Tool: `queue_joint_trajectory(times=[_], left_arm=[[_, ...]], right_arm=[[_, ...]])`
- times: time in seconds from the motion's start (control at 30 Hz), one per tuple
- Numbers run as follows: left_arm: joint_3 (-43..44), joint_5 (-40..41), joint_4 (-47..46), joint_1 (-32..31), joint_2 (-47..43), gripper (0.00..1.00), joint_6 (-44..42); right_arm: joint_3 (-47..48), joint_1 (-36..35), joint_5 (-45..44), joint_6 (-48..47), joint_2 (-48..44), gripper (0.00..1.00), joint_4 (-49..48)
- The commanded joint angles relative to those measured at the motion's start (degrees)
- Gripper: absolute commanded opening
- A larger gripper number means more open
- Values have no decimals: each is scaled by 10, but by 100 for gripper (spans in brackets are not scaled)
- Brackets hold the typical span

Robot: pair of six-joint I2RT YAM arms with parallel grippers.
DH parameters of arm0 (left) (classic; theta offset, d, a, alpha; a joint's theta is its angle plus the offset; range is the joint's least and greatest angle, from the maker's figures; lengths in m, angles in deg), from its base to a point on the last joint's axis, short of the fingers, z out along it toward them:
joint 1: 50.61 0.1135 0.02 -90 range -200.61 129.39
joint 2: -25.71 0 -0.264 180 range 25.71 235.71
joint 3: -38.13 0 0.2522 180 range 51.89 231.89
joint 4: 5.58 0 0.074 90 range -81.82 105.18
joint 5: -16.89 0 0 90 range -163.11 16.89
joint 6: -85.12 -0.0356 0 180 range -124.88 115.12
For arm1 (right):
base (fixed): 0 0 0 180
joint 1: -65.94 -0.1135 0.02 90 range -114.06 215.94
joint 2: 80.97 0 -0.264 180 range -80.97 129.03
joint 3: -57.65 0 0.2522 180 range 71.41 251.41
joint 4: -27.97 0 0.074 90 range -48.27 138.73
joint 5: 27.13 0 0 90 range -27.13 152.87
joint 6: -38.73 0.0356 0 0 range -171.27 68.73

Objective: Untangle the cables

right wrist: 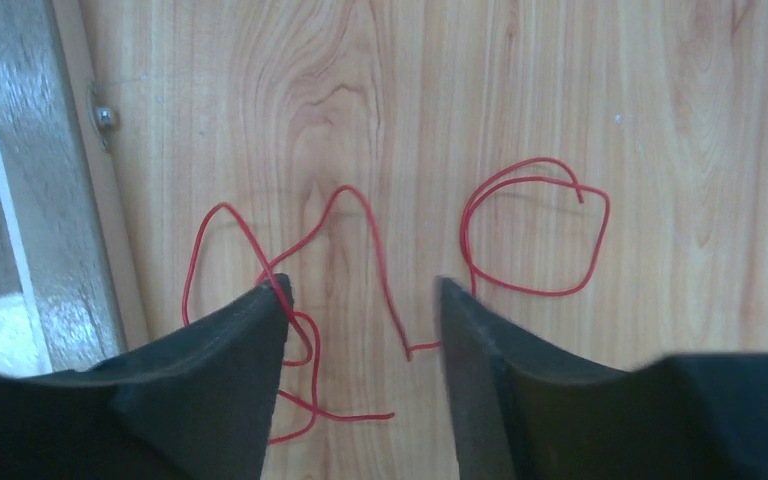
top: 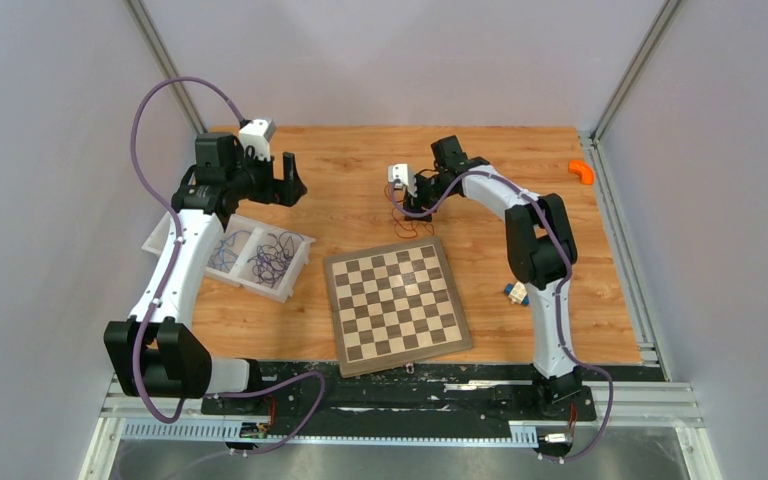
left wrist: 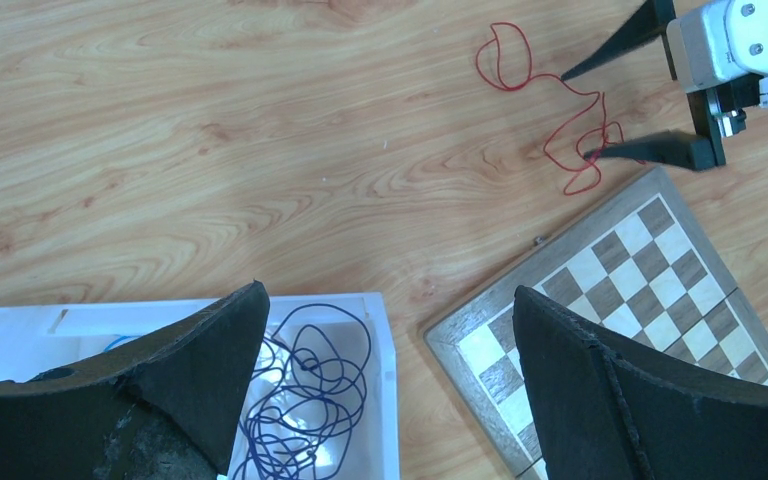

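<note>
Straddling looped red cable [right wrist: 346,189] on grained wood tabletop [right wrist: 660,100]: right pincer [right wrist: 362,285].

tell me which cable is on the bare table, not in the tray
The red cable, loose beside the chessboard at the right gripper; the blue ones lie in the white tray.

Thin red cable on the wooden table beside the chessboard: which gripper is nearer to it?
Right. The right gripper straddles the thin red cable, fingertips on either side of it. The left gripper hovers well apart, above the white plastic tray corner.
</note>
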Motion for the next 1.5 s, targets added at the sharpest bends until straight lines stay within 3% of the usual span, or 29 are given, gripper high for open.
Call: queue_joint_trajectory(times=[0.0,0.07,0.17,0.33,0.37,0.5,0.53,0.6,0.77,0.97,1.2,1.33,1.47], left_arm=[[11,-2,-22,0,-10,100,6],[14,-1,-27,1,-10,100,3],[20,12,-43,3,-8,100,-10],[33,17,-50,21,-1,100,-11],[34,17,-51,28,-1,100,-11],[12,19,-79,39,-21,100,0],[6,21,-98,41,-33,100,8],[-10,20,-123,48,-46,100,20],[41,-126,-109,58,-34,100,-33],[49,-317,-168,48,-30,100,-77],[88,-318,-165,-46,-10,99,-135],[120,-309,-137,-82,18,90,-119],[114,-320,-107,-104,29,87,-102]], right_arm=[[25,-2,9,-71,-9,47,3],[26,-2,17,-118,-12,43,46],[36,-7,14,-171,-3,46,112],[61,-13,8,-177,28,43,132],[73,-12,6,-169,35,38,134],[101,-9,11,-153,26,2,151],[103,-7,22,-150,13,0,150],[130,-3,48,-119,-11,0,146],[284,14,161,74,-56,0,128],[224,4,206,121,-131,0,81],[208,-16,233,166,-157,0,65],[179,-34,236,165,-176,0,63],[146,-56,238,160,-194,0,59]])
